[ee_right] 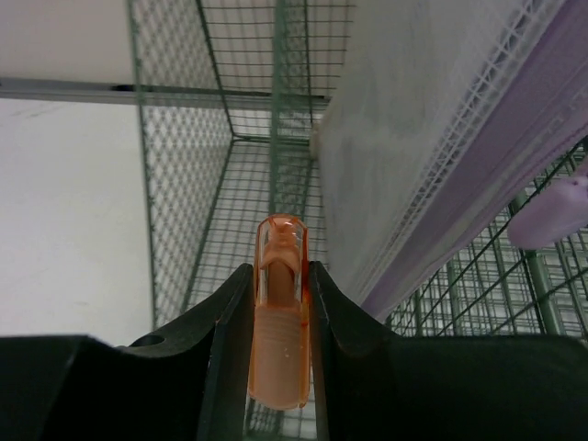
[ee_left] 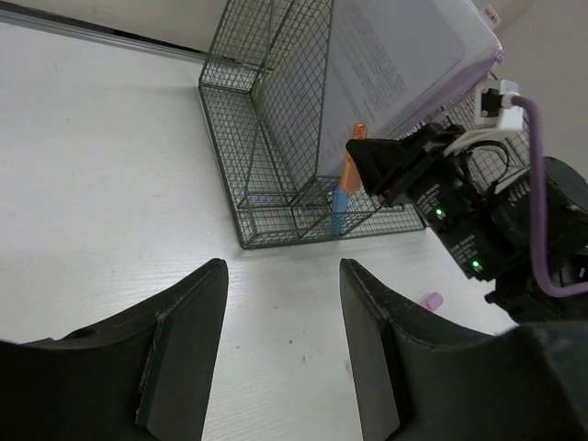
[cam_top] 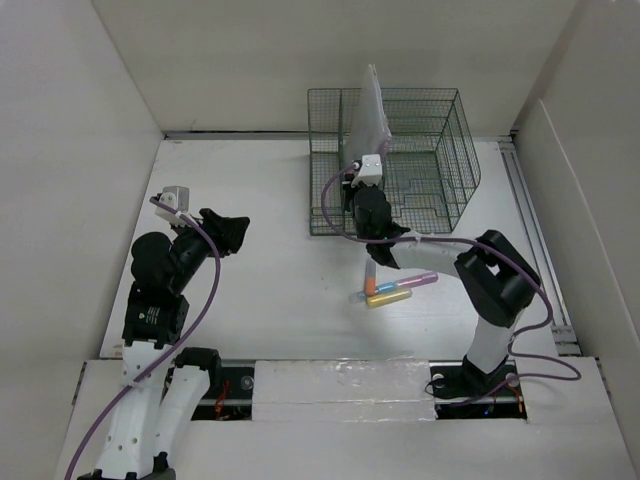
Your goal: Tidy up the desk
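My right gripper (ee_right: 279, 271) is shut on an orange marker (ee_right: 280, 312), held upright with its see-through orange cap on top. It hangs at the front of the dark green wire basket (cam_top: 462, 120), just left of a white notebook with a lilac edge (cam_top: 370, 110) that stands in the basket. The left wrist view shows the same orange marker (ee_left: 349, 170) against the mesh, with a blue piece right below it. My left gripper (cam_top: 230, 228) is open and empty over the left side of the white desk (cam_top: 270, 180).
Loose markers lie on the desk in front of the basket: a pink one (cam_top: 418, 282), a yellow one (cam_top: 388, 298) and short orange and blue pieces beside them. White panel walls border the desk. The right arm's elbow (cam_top: 495, 275) stands right of the markers.
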`<act>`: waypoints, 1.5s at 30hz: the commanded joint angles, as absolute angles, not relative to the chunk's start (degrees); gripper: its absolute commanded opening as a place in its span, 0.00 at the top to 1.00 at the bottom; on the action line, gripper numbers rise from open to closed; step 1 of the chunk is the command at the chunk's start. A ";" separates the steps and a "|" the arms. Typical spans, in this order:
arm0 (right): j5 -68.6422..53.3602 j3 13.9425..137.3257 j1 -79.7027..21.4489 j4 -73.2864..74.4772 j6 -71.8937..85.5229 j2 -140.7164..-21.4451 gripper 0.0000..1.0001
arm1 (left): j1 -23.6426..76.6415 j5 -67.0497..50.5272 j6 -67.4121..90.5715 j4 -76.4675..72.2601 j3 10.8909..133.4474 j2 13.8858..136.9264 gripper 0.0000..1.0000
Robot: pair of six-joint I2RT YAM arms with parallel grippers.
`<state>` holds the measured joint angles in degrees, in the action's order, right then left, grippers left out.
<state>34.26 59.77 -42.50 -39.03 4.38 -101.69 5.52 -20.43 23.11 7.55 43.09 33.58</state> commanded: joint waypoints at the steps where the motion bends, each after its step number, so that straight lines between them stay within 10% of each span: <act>1: 35.69 64.42 -41.31 -48.08 2.28 -103.00 0.87 | 5.27 -21.36 22.59 4.92 43.07 33.66 0.52; 35: 36.65 60.82 -40.78 -38.94 8.00 -103.80 0.87 | 5.27 -21.36 22.59 4.75 42.98 33.40 0.52; 45: 37.88 62.05 -40.78 -33.57 10.54 -104.50 0.73 | 5.27 -21.53 22.68 5.01 42.89 32.87 0.52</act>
<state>36.32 60.97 -40.51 -33.82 9.04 -106.50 5.52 -20.67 23.11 7.53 43.09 33.43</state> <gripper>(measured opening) 0.314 0.480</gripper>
